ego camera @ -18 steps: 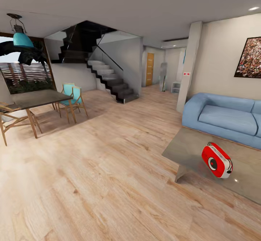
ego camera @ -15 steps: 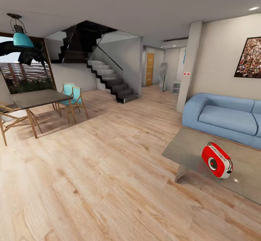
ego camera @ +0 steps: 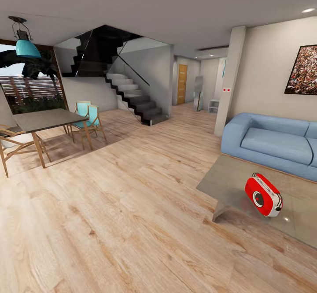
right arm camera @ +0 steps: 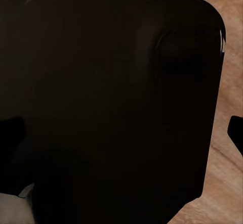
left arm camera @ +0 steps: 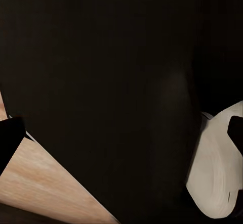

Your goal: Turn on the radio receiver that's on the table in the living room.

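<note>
no legible text, labels, or signs

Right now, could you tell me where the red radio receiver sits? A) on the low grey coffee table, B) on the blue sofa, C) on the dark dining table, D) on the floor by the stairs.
A: the radio receiver stands on the table, in front of the sofa.

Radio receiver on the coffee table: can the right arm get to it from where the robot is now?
Probably not yet. The radio receiver sits on the coffee table across open wood floor; nothing blocks it, but the base looks too far.
</note>
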### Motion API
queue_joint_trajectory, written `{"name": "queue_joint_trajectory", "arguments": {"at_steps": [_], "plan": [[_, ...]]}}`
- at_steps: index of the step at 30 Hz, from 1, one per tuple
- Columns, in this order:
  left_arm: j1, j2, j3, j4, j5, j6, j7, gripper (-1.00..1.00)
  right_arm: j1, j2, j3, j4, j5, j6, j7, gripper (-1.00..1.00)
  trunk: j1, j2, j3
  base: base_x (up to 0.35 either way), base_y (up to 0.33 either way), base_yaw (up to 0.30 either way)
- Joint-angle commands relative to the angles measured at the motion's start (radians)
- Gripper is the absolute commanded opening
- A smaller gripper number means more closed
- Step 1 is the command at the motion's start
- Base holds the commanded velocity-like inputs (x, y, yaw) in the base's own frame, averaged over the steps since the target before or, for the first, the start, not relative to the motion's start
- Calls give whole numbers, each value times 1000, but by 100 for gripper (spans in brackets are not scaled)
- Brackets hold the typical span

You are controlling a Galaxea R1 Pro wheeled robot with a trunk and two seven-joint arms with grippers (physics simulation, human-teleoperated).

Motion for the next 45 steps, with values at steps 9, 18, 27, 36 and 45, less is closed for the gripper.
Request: {"name": "queue_joint_trajectory", "arguments": {"at_steps": [9,18,27,36,45], "plan": [[0,6,1,-41,-2,8,5,100,-3,-3,4,-46,1,-41,2,100,0,0,0,0,0,0],[-16,20,2,-761,-6,185,51,100,-18,-75,-2,-578,2,-28,-1,100,0,0,0,0,0,0],[-382,16,3,-982,-5,608,67,100,-175,-121,-46,-1003,-7,253,2,100,0,0,0,0,0,0],[-561,-90,-6,-969,-6,637,62,100,-287,-135,-81,-992,-9,344,-1,100,0,0,0,0,0,0],[-558,73,11,-771,-3,583,62,100,-288,-138,-82,-939,-7,272,5,100,0,0,0,0,0,0]]}}
